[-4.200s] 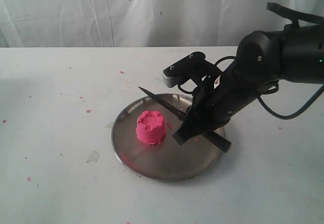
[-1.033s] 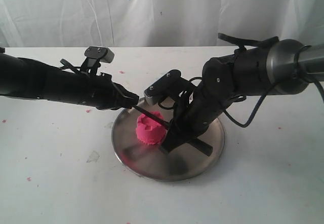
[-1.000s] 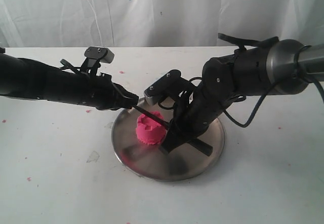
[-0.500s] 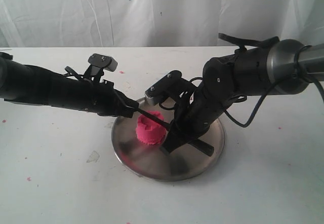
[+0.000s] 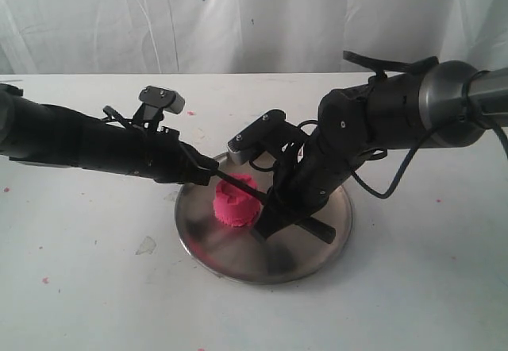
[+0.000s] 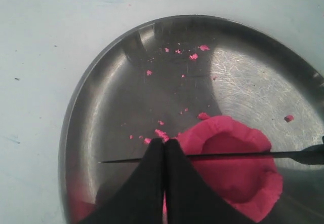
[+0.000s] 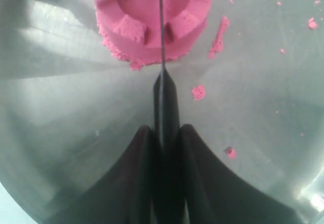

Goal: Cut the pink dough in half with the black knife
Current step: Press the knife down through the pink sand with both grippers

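- Clamped narrow on the handle of the black knife (image 7: pixel 165 102) with the right fingers (image 7: pixel 143 173), edge turned down, so that a push goes straight through the blade.
- Rested closed on top of the blade just short of its tip with the left fingers (image 6: pixel 149 183), likely to steady the far end and press from both sides at once.
- Laid across the middle of the pink dough (image 5: pixel 236 205), between two notches of its castle-like top, so as to give two like halves.
- Touching the top of the lump; not yet parted, as far as can be judged.
- Seated near the middle of the steel plate (image 5: pixel 238 260), among pink crumbs (image 7: pixel 198 91); kept off the bare bench (image 5: pixel 95 287) that way.
- Set about mid-bench, well apart from the far edge, within reach from both sides.
- Next, by judgement: an even downward press at both ends, else a lopsided cut.
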Tool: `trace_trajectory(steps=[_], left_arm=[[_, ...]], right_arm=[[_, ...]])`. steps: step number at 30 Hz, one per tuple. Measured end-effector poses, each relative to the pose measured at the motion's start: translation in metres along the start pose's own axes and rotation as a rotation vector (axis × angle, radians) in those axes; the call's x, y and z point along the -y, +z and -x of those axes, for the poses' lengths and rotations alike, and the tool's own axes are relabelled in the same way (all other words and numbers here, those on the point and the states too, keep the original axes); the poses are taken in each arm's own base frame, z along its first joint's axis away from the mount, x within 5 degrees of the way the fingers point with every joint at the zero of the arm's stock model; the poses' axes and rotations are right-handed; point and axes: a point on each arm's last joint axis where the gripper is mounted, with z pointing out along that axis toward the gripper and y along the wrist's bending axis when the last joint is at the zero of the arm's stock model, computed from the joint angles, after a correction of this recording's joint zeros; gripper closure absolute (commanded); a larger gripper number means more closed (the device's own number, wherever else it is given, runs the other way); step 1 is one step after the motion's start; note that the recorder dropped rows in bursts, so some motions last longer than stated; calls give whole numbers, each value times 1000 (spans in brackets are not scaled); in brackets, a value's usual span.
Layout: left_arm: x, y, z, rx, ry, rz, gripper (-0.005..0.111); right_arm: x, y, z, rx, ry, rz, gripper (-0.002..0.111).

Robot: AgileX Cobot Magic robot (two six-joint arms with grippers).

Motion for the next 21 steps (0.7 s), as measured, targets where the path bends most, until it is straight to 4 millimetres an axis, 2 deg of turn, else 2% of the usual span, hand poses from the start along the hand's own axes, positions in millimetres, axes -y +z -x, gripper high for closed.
trace_trajectory(steps=[21], left_arm=[[-5,9,-7,-5,-35,-22,107]], right_arm=[[0,0,0,2,14,5,108]])
